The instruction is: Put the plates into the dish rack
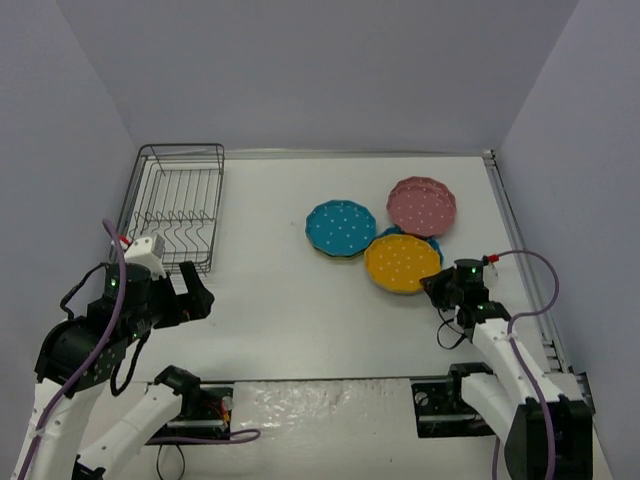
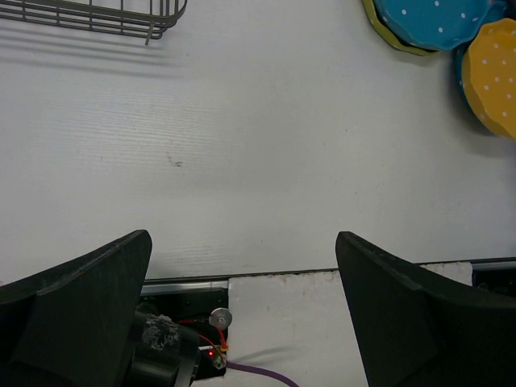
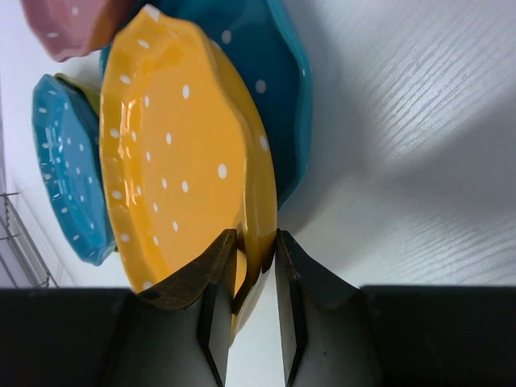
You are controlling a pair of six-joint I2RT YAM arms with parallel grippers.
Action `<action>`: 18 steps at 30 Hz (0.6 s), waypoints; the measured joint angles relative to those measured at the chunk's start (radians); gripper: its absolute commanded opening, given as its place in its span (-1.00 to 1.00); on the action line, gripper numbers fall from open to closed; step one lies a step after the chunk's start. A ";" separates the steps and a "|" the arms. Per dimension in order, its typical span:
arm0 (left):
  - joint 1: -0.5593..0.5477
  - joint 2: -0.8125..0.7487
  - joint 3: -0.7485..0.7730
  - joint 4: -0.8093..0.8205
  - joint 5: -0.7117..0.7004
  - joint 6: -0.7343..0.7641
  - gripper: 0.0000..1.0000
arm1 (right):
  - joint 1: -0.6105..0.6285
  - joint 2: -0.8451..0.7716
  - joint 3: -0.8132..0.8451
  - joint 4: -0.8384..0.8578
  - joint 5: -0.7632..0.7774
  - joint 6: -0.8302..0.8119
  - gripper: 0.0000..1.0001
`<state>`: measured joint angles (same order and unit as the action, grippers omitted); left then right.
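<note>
The dark wire dish rack (image 1: 172,205) stands at the back left with no plate in it. Right of centre lie a teal-blue plate (image 1: 341,228) on an olive-yellow one (image 2: 383,32), a pink plate (image 1: 422,205), and an orange-yellow plate (image 1: 401,262) resting on another teal-blue plate (image 3: 274,72). My right gripper (image 3: 256,242) pinches the near rim of the orange-yellow plate (image 3: 177,153), one finger on each side. My left gripper (image 2: 243,238) hangs open above the table near its front edge, just in front of the rack, holding nothing.
Grey walls close in the table on three sides. A metal rail (image 1: 520,250) runs along the right edge. The arm bases and purple cables (image 1: 540,290) sit at the near edge.
</note>
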<state>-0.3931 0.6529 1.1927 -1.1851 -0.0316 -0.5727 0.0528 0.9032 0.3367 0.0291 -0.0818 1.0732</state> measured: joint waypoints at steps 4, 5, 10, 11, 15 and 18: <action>0.000 0.001 -0.010 0.040 0.033 -0.038 0.94 | 0.000 -0.084 -0.001 -0.037 -0.014 0.003 -1.00; 0.000 0.002 -0.017 0.052 0.044 -0.047 0.94 | 0.000 -0.098 -0.001 -0.045 -0.018 0.002 -1.00; 0.000 0.031 -0.076 0.147 0.116 -0.115 0.94 | 0.000 -0.124 -0.001 -0.076 -0.049 -0.007 -1.00; 0.000 0.044 -0.085 0.166 0.129 -0.126 0.94 | 0.000 -0.124 -0.001 -0.078 -0.052 -0.009 -1.00; 0.000 0.100 -0.118 0.244 0.171 -0.167 0.94 | 0.000 -0.122 -0.001 -0.080 -0.064 -0.024 -1.00; 0.000 0.137 -0.135 0.301 0.201 -0.195 0.94 | 0.000 -0.119 0.000 -0.080 -0.072 -0.038 -1.00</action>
<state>-0.3931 0.7894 1.0573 -0.8844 0.1695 -0.7680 0.0532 0.7837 0.3369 -0.0505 -0.1534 1.0352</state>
